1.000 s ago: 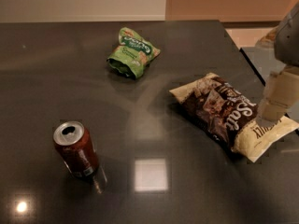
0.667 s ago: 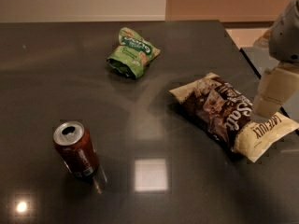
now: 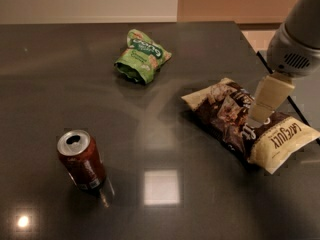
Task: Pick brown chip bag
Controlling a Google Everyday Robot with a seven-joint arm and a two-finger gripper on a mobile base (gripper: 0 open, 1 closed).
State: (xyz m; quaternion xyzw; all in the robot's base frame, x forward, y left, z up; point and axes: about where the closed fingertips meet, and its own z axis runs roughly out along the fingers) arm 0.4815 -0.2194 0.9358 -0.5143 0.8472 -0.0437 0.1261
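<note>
Change from the earlier views: my hand has shifted left. It previously stood over the cream-yellow lower-right end of the brown chip bag; it now stands over the dark brown middle section, just left of that end. The grey wrist housing above it has moved left and slightly down with it. The bag, the green snack bag and the red soda can have not moved.

Hand state: the cream-coloured end of my hand points down and slightly left at the bag's upper surface. I cannot tell how far the hand is open. I cannot tell whether it is touching the bag or is above it. It holds nothing.

Task item location: the brown chip bag lies flat on the right part of the dark tabletop, set diagonally, one cream end to the upper left and the other to the lower right near the edge. The green snack bag lies well apart, toward the far centre. The can stands upright at the near left.
</note>
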